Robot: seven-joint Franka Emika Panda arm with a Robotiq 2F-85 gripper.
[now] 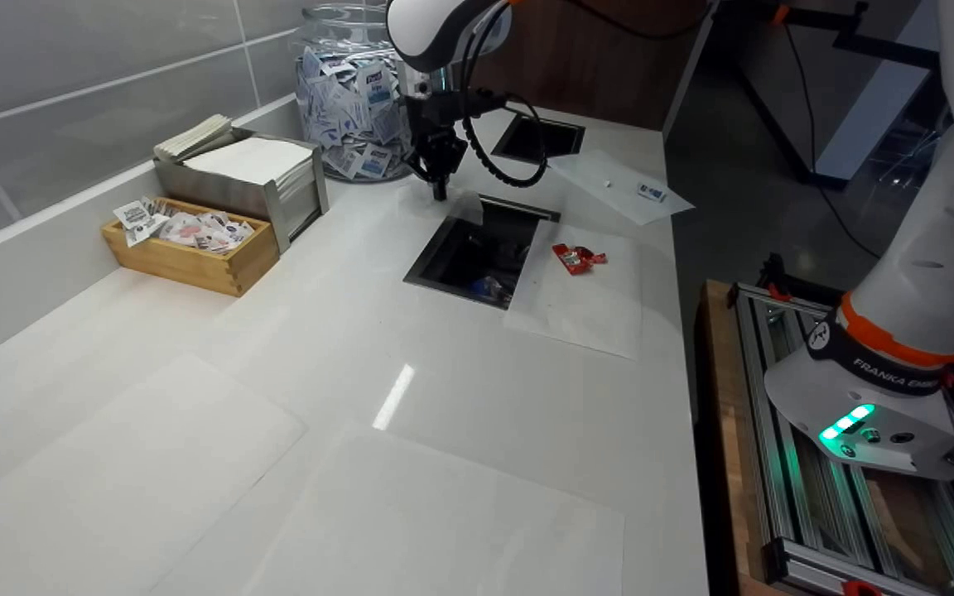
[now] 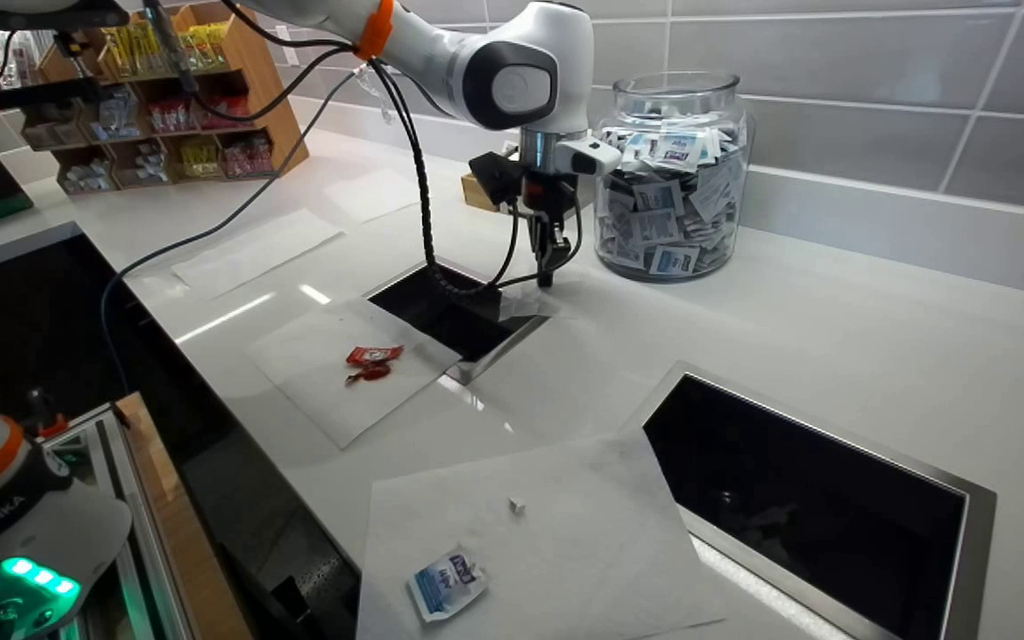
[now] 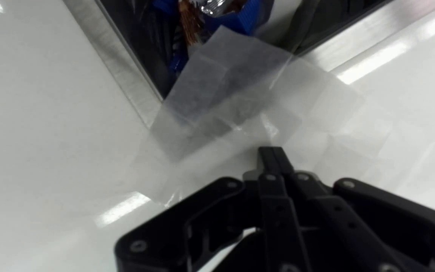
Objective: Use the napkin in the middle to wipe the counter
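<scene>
The napkin (image 3: 210,90) is a thin, crumpled, see-through white sheet. It lies on the glossy off-white counter (image 3: 51,113), with one corner hanging over the dark opening. My gripper (image 3: 272,148) points down at it, its two black fingers together and their tips against the sheet. Creases spread out around the tips; whether a fold is pinched between them I cannot tell. In both exterior views the gripper (image 1: 440,195) stands beside the opening, with the napkin (image 1: 465,207) (image 2: 523,304) under and next to it.
A glass jar of packets (image 2: 672,187) stands close to the gripper. Nearby are a metal holder (image 1: 278,199) and a wooden box (image 1: 220,269). Flat sheets carry a red wrapper (image 1: 578,258) and a small packet (image 2: 447,582). Another opening (image 2: 805,498) lies farther along. Cables loop beside the wrist.
</scene>
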